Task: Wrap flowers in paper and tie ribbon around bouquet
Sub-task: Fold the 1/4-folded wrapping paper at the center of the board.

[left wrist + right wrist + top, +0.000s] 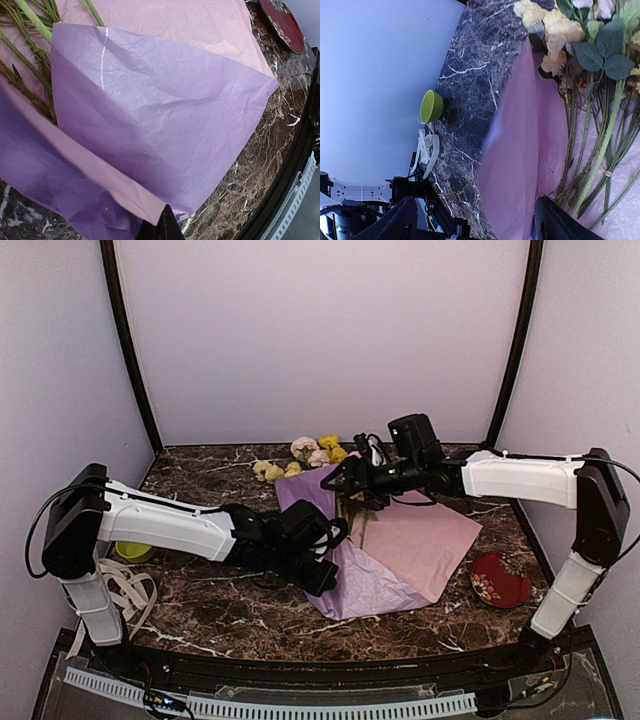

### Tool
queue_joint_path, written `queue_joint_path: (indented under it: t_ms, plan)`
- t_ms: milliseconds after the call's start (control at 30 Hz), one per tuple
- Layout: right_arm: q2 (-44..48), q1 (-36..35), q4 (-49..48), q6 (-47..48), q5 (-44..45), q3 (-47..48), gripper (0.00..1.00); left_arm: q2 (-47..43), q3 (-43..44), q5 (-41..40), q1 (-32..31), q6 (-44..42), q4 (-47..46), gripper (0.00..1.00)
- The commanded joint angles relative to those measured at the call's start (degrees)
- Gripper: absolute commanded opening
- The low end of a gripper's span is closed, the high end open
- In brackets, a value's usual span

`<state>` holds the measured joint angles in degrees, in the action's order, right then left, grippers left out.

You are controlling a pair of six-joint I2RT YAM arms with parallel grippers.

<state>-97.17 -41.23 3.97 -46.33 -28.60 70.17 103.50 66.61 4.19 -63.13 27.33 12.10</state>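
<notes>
The lilac paper (420, 540) lies spread on the marble table (200, 480). The flowers (305, 455) rest on it, blooms at the back and green stems (30, 60) running toward the middle. My left gripper (160, 222) is shut on the paper's (160, 110) near edge, and that flap is folded up and over toward the stems. My right gripper (340, 480) hovers over the stems (590, 150), open wide, its fingers (560, 222) holding nothing; the paper's (520, 160) left edge shows between them. The cream ribbon (125, 590) lies bunched at the left, by the left arm's base.
A small green bowl (135, 552) sits beside the ribbon (427, 150) at the left edge. A red patterned plate (500, 578) lies at the right, close to the paper's corner. Pale walls close in the table on three sides.
</notes>
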Motion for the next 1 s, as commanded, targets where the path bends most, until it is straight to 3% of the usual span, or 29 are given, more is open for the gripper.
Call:
queue_joint_path:
  t_ms: [0, 267, 367, 500, 633, 667, 733, 900, 967]
  plan:
    - [5.40, -0.08, 0.43, 2.28, 4.33, -0.46, 0.80, -0.45, 0.45, 1.01, 0.20, -1.23, 0.61, 0.00]
    - [0.60, -0.16, 2.32, 2.08, 2.83, 1.09, 0.74, -0.50, 0.16, 0.69, 0.55, -0.96, 0.37, 0.00]
    - [-1.27, -0.35, 1.90, 2.81, 0.52, 2.50, 0.67, -0.63, -0.13, 0.83, 0.61, -0.50, 0.21, 0.00]
    - [-4.79, -1.03, 2.60, 4.21, -2.76, 4.75, 0.45, -0.59, -0.35, 0.60, 0.56, -0.35, -0.04, 0.00]
    - [-5.47, -0.83, 2.90, 4.81, -3.28, 4.27, 0.05, -0.50, 0.10, 0.40, 0.62, -0.18, 0.24, 0.00]
    - [-5.39, -0.53, 3.05, 5.15, -2.94, 3.92, 0.00, -0.54, 0.25, 0.34, 0.64, -0.17, 0.44, 0.00]
    - [-5.42, 0.23, 2.83, 5.83, -2.94, 3.58, 0.00, -0.70, 0.65, 0.20, 0.62, -0.71, 0.51, 0.00]
    - [-7.30, 2.34, 3.91, 9.45, -5.00, 4.24, 0.00, -2.48, 2.95, -1.84, -0.57, -4.18, 1.38, 0.27]
    - [-8.11, 2.47, 3.76, 10.58, -5.76, 4.38, 0.00, -3.47, 4.60, -4.59, -2.07, -7.43, 1.86, 0.34]
